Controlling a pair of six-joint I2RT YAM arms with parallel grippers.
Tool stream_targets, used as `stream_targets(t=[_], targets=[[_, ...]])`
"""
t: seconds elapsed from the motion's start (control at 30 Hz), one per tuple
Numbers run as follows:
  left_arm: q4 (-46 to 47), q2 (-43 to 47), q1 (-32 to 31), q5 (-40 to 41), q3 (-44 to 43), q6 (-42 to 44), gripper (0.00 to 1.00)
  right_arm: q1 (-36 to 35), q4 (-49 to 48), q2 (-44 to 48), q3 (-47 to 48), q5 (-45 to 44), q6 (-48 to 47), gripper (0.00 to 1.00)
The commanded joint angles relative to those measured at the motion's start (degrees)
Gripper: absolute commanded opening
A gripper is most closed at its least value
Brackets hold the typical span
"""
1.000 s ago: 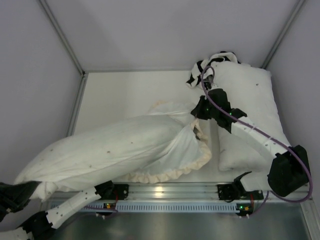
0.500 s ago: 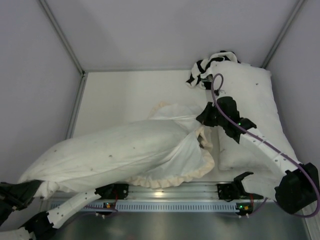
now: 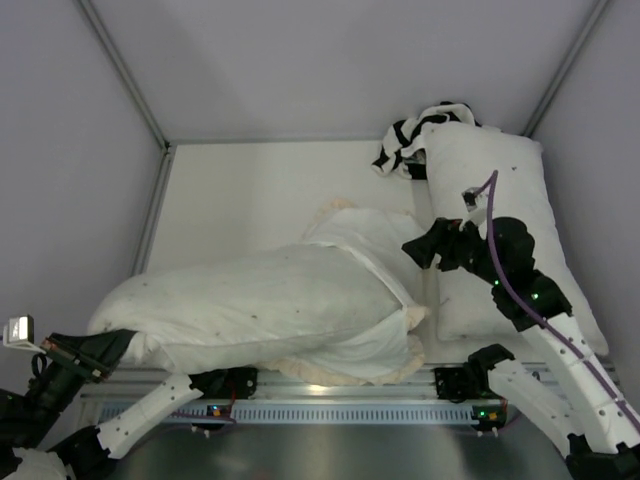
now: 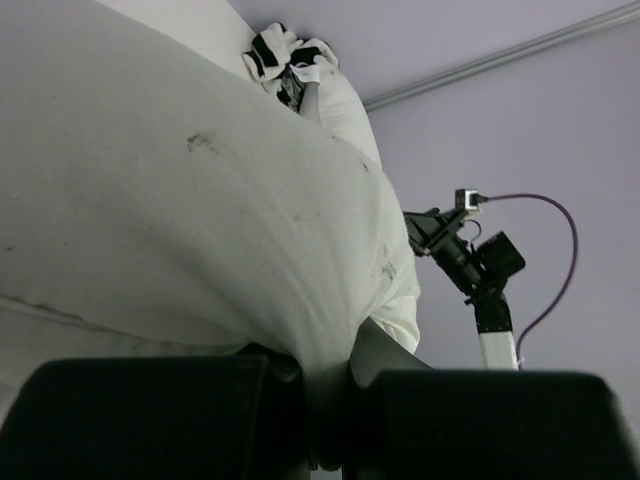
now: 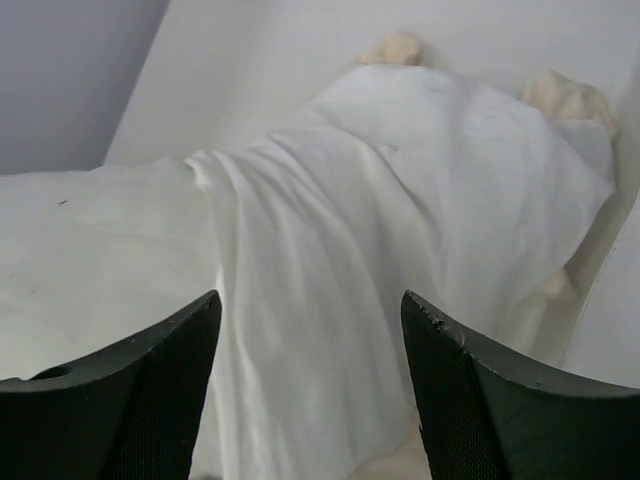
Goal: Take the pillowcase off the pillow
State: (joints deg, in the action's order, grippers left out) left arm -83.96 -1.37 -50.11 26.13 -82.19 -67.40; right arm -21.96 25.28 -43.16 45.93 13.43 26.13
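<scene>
DESK: State of the grippers?

PHOTO: At the left gripper [image 4: 325,400], a tight clench on a bunched corner of the pillow [image 3: 240,300]. At the right gripper [image 5: 310,300], released, fingers spread wide, nothing between them.

DESK: Whereabouts of the pillowcase?

PHOTO: Draped pale side out, the pillowcase [image 3: 365,250], over the pillow end just ahead of and below the right gripper, not touching it. Well apart from the left gripper, at the opposite end. Cream frill [image 5: 565,95] beyond, on the far side of the cloth from the right gripper.

DESK: Handling?

PHOTO: Judged soft, light and limp. Likely to bunch and slide rather than lift as one piece. Plump filling underneath, yielding under pressure. Best hold, by this reckoning: a raised fold or the frilled hem nearest the right gripper, pinching case cloth only, not the pillow below.

DESK: Differences between views?

PHOTO: From above only: both ends together. From above and the left wrist: the longer plain pillow [image 3: 500,190] just beside the right gripper and the patterned cloth [image 3: 410,140] beyond it. From the left wrist: the pinch itself, readable from above too. From the right wrist only: the open gap and the creases running down the case.
</scene>
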Motion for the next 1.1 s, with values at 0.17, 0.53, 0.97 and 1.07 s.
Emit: stream_targets(t=[0.17,0.53,0.97,1.07], targets=[[3.36,-0.04,0.80,3.75,3.17,3.06,0.00,0.16,8.82,8.61,-2.24,12.40,3.75,0.69],[5.91,-1.80,0.80,6.30,4.84,4.73,0.00,-2.65,15.85,16.96,-10.07,13.11,5.86,0.69],[6.80,-0.57,0.80,7.53,7.05,4.64,0.00,-8.88,21.57,14.95,-12.35,13.30,2.25,0.60],[6.80,-0.57,0.71,7.97,5.39,4.64,0.00,-11.79,18.42,11.45,-14.89,6.63,5.24,0.29]])
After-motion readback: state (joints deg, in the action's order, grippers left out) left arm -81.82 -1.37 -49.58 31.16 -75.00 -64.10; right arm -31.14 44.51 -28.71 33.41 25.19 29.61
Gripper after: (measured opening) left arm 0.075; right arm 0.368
